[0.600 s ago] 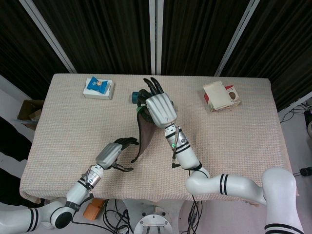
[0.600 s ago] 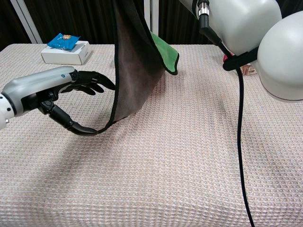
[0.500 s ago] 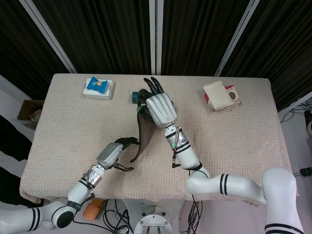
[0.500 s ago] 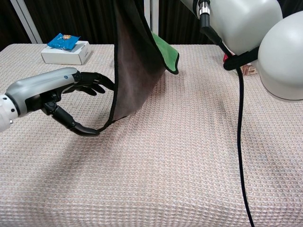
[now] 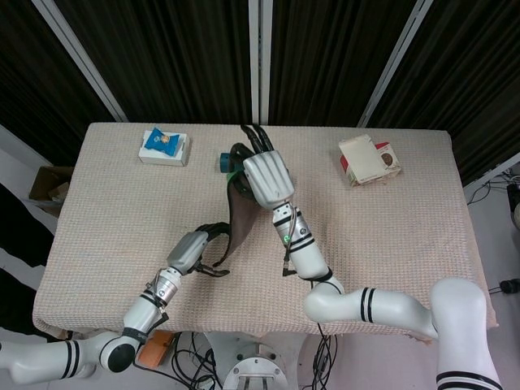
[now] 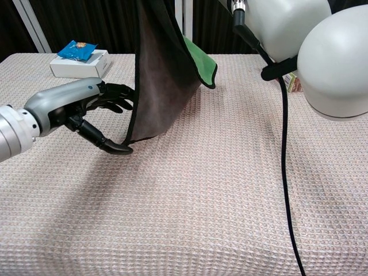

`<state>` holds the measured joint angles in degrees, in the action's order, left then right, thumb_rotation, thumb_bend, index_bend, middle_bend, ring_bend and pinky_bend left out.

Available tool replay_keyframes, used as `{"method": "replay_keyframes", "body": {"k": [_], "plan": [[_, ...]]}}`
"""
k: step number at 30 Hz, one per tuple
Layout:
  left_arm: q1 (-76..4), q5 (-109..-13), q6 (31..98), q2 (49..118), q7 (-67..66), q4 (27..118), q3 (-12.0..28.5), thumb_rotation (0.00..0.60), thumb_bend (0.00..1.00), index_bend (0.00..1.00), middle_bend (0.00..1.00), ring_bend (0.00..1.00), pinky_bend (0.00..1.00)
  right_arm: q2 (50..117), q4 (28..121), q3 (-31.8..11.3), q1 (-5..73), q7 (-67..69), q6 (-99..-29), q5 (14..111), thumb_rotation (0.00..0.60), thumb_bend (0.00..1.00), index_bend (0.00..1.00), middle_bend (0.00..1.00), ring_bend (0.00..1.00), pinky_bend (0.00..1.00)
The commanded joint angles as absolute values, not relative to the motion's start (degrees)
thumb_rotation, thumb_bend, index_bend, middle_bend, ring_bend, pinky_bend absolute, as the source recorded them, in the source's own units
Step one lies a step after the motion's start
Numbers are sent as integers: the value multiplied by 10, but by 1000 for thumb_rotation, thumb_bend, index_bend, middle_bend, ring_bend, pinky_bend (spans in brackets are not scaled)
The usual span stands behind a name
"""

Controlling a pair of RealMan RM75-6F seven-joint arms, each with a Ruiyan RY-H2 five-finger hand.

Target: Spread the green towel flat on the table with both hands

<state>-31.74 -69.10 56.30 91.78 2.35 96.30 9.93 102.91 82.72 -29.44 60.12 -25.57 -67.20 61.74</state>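
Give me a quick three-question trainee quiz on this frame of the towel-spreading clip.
1. True or false: the green towel lies flat on the table.
2. Which hand holds the towel up: A) left, B) right?
3. Fill in: the left hand reaches its fingers toward the towel's lower ____.

Key: 1 false, it hangs down. 2 B, the right hand holds it from above. 3 corner; contact there cannot be told.

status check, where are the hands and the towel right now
Right hand holds the green towel up, hanging off the table. Left hand at the towel's lower corner, open, grip not confirmed. White box and carton at the far edge, out of the way.
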Motion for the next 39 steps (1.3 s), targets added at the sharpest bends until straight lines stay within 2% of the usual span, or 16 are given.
{"method": "replay_keyframes", "body": {"k": [1, 7, 11, 15, 18, 22, 25, 31, 34, 39], "plan": [[-321, -668, 572, 934, 15, 969, 112, 600, 0, 316, 201, 199, 160, 1031, 826, -296, 603, -256, -673, 612, 600, 503, 761, 352, 72, 37], [-339, -601, 585, 982, -30, 954, 138, 600, 8, 420, 256, 233, 165, 1034, 826, -296, 605, -252, -677, 603, 600, 504, 762, 352, 72, 37], [-349, -560, 599, 1014, -54, 936, 154, 600, 65, 490, 278, 242, 174, 1029, 832, -294, 602, -250, -680, 601, 600, 504, 762, 352, 72, 37], [-348, -551, 600, 1025, -37, 930, 162, 600, 225, 620, 367, 279, 189, 1021, 843, -290, 597, -249, -683, 599, 600, 504, 764, 350, 72, 37], [-348, -552, 601, 1028, -26, 926, 167, 600, 288, 697, 436, 309, 194, 1018, 851, -287, 594, -245, -685, 600, 600, 504, 767, 350, 71, 37], [-343, -559, 608, 1028, -13, 926, 168, 600, 434, 784, 516, 354, 209, 1007, 866, -277, 583, -242, -688, 604, 600, 503, 767, 350, 71, 37], [-332, -579, 615, 1000, -10, 945, 159, 600, 491, 811, 550, 371, 210, 983, 898, -261, 561, -230, -693, 614, 600, 503, 767, 349, 71, 37], [-308, -640, 652, 894, -43, 1000, 149, 600, 491, 818, 547, 372, 210, 886, 981, -246, 506, -157, -662, 618, 600, 504, 768, 352, 72, 37], [-316, -646, 662, 853, -85, 1006, 167, 600, 491, 814, 533, 369, 210, 851, 984, -259, 502, -142, -648, 616, 600, 503, 769, 352, 72, 37], [-346, -610, 653, 812, -125, 996, 216, 600, 491, 809, 521, 360, 210, 840, 942, -292, 523, -120, -629, 599, 600, 503, 772, 360, 89, 38]]}}
